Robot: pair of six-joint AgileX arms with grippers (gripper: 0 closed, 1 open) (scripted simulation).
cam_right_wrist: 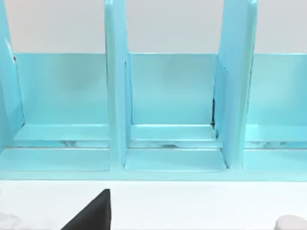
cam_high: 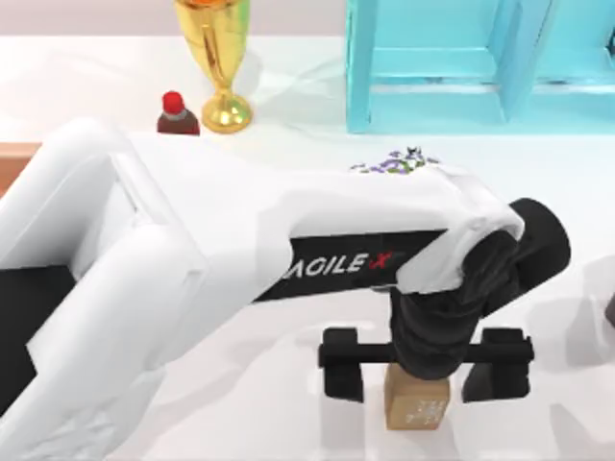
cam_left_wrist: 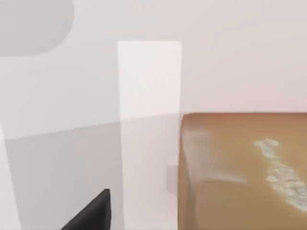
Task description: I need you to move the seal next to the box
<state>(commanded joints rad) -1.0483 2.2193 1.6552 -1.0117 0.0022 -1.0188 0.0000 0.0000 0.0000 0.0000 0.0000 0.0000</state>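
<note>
The seal (cam_high: pixel 418 405) is a small tan-brown block with whitish marks, standing near the table's front edge right of centre. My left arm reaches across the table, and its gripper (cam_high: pixel 420 382) hangs right over the seal. The gripper is open wide, with one black finger (cam_high: pixel 343 376) on each side of the block and clear of it. Close up in the left wrist view, the seal (cam_left_wrist: pixel 240 172) shows its marked face. A salmon-brown corner of the box (cam_high: pixel 12 163) peeks out at the left edge behind the arm. A dark edge of my right arm (cam_high: pixel 609 309) shows at the table's right edge.
A turquoise shelf unit (cam_high: pixel 461 67) stands at the back right, and the right wrist view faces its compartments (cam_right_wrist: pixel 168 96). A gold trophy (cam_high: pixel 219 58) and a red-capped small bottle (cam_high: pixel 177 113) stand at the back left. A flowerpot with purple flowers (cam_high: pixel 394 163) sits behind the left arm.
</note>
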